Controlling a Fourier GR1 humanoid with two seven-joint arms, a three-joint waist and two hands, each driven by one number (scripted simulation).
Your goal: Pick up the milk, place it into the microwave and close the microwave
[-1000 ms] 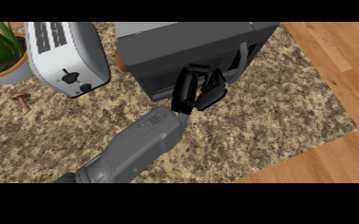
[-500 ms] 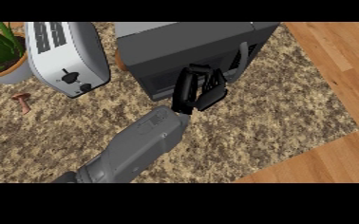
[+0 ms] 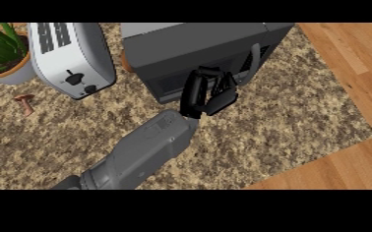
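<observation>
The dark grey microwave (image 3: 196, 49) stands at the top middle of the counter, its door shut flush and its handle (image 3: 252, 63) on the right side. My left hand (image 3: 207, 94) lies against the lower front of the door, left of the handle, fingers relaxed and holding nothing. The grey forearm (image 3: 145, 150) comes up from the lower left. No milk shows anywhere in the head view. My right hand is out of view.
A white toaster (image 3: 73, 59) stands left of the microwave, with a potted plant (image 3: 13, 54) at the far left edge. A small reddish object (image 3: 26, 103) lies in front of the plant. The counter's edge (image 3: 312, 162) runs diagonally at the lower right, wooden floor beyond.
</observation>
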